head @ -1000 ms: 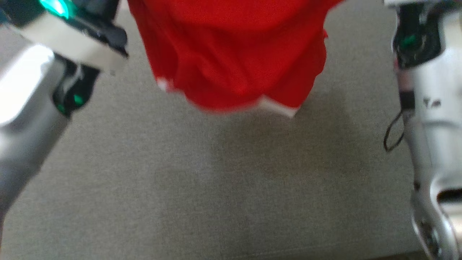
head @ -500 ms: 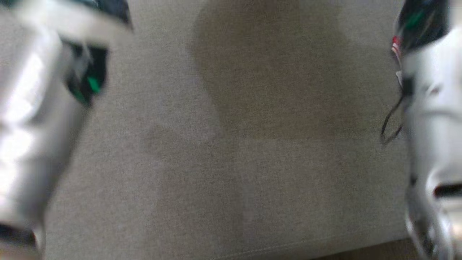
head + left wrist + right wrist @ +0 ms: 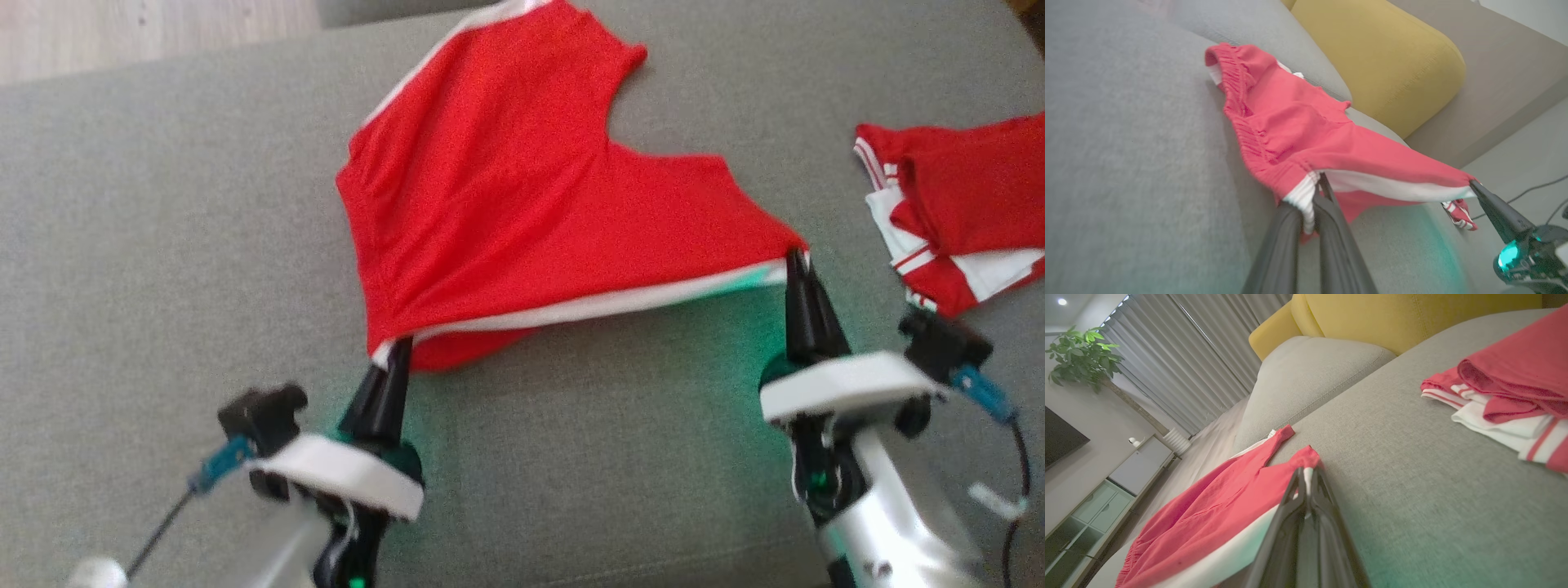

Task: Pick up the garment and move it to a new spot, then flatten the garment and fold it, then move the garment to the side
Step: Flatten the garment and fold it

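In the head view, the left gripper (image 3: 400, 349) is sitting at the lower left of the frame. Its two dark fingers (image 3: 380, 396) are pressing together and pointing up and slightly right, pinching one corner of the garment (image 3: 506, 188). The right gripper (image 3: 793, 263) is standing at the lower right, its fingers closed and pointing up the frame, pinching the opposite corner. The white left wrist (image 3: 335, 474) and right wrist (image 3: 841, 384) are glowing green underneath.

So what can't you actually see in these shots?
- Red-and-white pile: head view, cut off by the right edge; its kind is unclear.
- Shorts: far leg tip clipped by the head view's top edge.
- Pinched corner: right wrist view, covered by the right claw.
- Shorts' underside: all views, hidden against the sofa.
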You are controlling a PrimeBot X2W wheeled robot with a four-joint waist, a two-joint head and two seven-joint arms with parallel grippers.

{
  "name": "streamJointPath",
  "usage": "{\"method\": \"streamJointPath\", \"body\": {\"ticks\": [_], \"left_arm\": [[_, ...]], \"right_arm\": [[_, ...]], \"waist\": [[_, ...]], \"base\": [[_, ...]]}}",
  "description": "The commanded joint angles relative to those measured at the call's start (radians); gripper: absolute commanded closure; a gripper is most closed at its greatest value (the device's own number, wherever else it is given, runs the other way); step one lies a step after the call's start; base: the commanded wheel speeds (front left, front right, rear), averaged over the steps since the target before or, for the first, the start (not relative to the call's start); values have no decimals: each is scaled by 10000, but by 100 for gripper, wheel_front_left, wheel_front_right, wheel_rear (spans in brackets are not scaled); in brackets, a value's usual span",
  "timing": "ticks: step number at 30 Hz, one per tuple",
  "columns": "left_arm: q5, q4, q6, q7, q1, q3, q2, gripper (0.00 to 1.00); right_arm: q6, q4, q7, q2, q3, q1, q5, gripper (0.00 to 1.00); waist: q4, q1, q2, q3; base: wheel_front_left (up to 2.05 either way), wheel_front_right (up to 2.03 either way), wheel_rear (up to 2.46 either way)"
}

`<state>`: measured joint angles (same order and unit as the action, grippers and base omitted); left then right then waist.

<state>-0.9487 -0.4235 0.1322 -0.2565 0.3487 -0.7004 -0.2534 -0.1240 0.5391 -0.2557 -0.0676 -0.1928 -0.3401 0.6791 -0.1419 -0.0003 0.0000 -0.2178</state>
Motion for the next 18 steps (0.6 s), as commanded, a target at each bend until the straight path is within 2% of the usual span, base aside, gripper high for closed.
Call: {"method": "streamJointPath", "body": {"ticks": [1,7,13,18], "left_arm": [[55,341,-15,-52,-289,759,139,100],[445,687,-15,-52,-1782,1232,489,100],[654,1428,-15,-53,-2445,872,316,100],[636,2047,-15,-53,-2360,583,108,100]], "right_arm": [[-67,-613,-60,-28,-264,254,119,100],[-67,-1193,-60,-250,-138,1682,541,100],[-67,-1747,-17,-495,4,2482,930,100],[-67,-2224,153,-487,283,2490,1133,100]], "waist": [[20,3,0,408],[68,3,0,1313],[181,3,0,1912],[455,3,0,1844]], "base": [[0,0,0],[0,0,0],[0,0,0],[0,0,0]]}}
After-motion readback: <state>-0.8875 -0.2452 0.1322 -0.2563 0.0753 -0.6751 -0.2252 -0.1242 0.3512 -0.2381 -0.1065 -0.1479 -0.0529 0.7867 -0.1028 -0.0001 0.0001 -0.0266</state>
